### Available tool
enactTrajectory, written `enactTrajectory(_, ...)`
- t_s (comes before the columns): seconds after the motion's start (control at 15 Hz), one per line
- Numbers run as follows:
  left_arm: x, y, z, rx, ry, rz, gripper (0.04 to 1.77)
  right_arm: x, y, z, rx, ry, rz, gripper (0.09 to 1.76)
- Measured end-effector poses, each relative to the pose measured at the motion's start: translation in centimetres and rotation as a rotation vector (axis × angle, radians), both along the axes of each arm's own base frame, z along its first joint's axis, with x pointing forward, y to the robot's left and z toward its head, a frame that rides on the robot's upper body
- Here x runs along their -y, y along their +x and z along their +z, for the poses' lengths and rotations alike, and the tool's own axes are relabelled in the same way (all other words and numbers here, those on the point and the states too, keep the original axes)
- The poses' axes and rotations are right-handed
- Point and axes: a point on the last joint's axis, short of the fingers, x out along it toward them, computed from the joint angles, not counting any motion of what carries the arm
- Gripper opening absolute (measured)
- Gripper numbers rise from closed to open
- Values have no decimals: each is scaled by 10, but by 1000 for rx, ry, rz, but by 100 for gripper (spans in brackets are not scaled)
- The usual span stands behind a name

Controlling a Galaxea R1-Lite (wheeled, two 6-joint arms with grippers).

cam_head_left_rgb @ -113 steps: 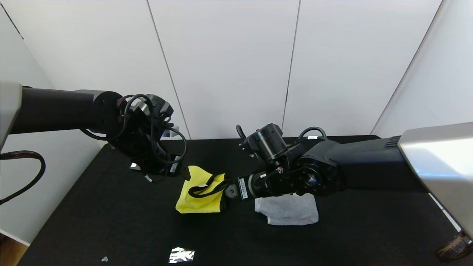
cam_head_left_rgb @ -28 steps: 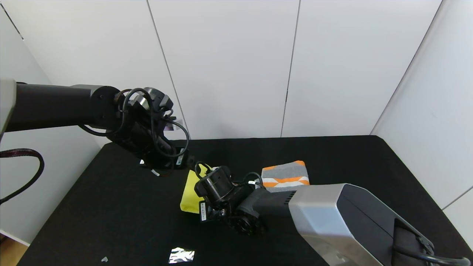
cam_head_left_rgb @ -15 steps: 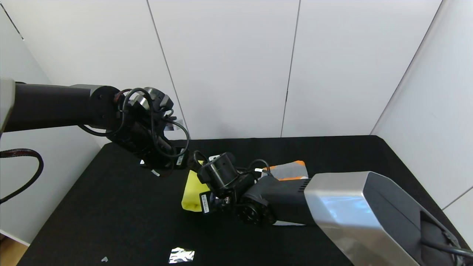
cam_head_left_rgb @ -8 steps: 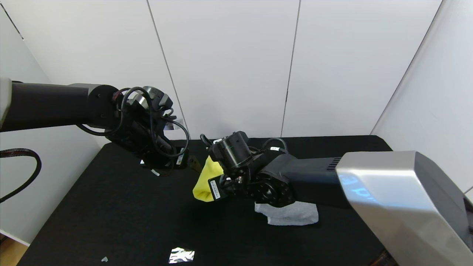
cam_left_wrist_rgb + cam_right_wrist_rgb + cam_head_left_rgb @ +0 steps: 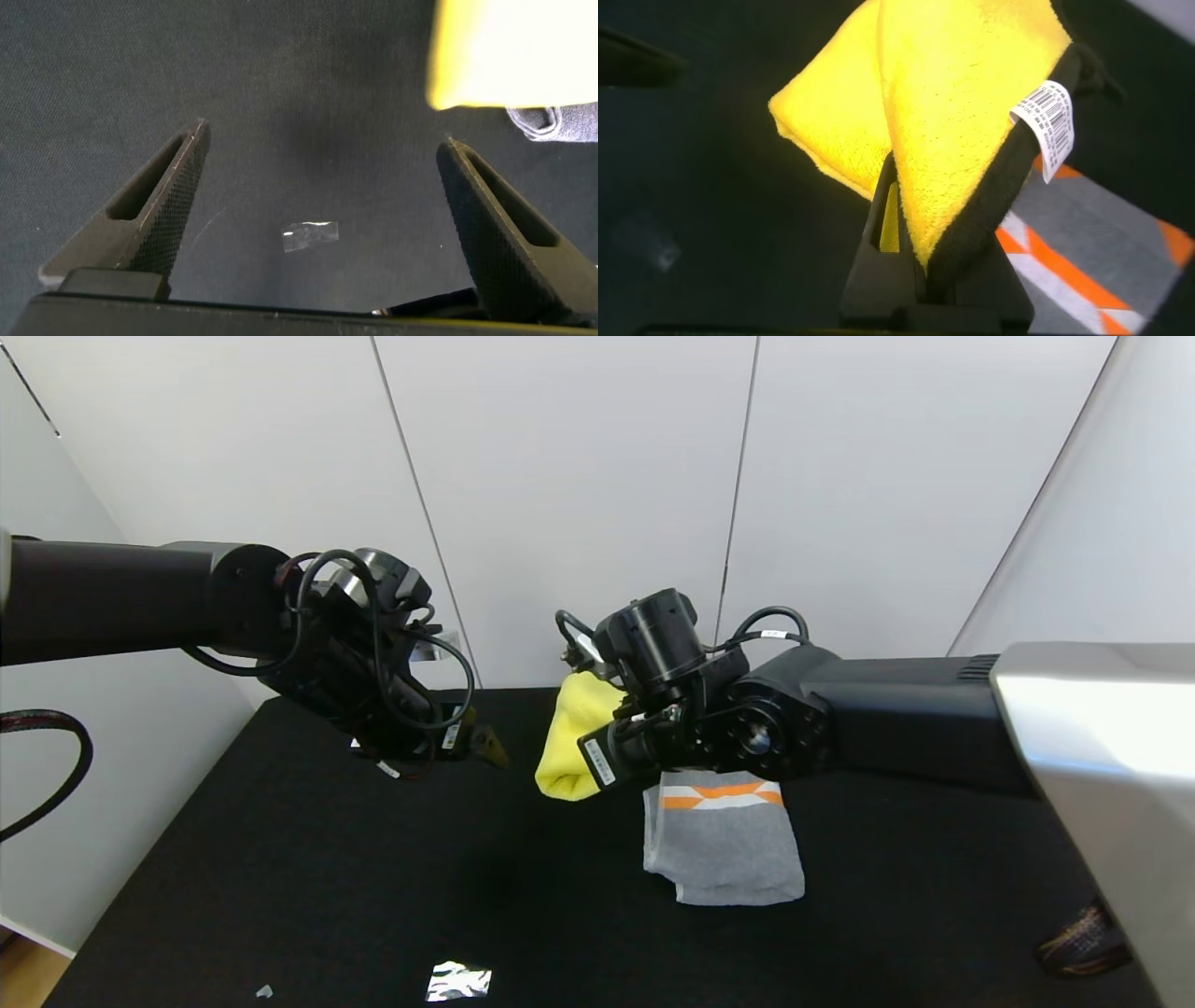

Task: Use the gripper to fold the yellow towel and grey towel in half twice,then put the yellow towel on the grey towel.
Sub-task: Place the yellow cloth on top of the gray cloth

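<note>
My right gripper is shut on the folded yellow towel and holds it in the air, just left of and above the grey towel. The grey towel lies folded on the black table, its orange patches at the far edge. In the right wrist view the yellow towel with black trim and white tag hangs clamped between the fingers, the grey towel below. My left gripper is open and empty, hovering left of the yellow towel. The left wrist view shows its fingers wide apart and the yellow towel's corner.
The black table reaches to the white back wall. A small shiny scrap of foil lies near the front edge, and a clear scrap shows below the left gripper.
My right gripper has lifted the yellow towel off the table and carried it up and to the right. The left arm has barely moved.
</note>
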Motion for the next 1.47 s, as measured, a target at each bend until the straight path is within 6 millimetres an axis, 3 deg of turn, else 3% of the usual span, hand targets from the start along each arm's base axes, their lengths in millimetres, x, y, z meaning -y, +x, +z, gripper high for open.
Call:
enactTrajectory(0.47,2,-2,-2,-6,3,-8,172,52,12,25,-20,-60,35,19)
enactTrajectory(1.07,4,-3,-2,-10,4,-14,172,108,7,13,-96,-157,38,19)
enactTrajectory(1.47,5,-4,-3,-11,5,-19,172,121,-3,-11,-127,-152,52,19)
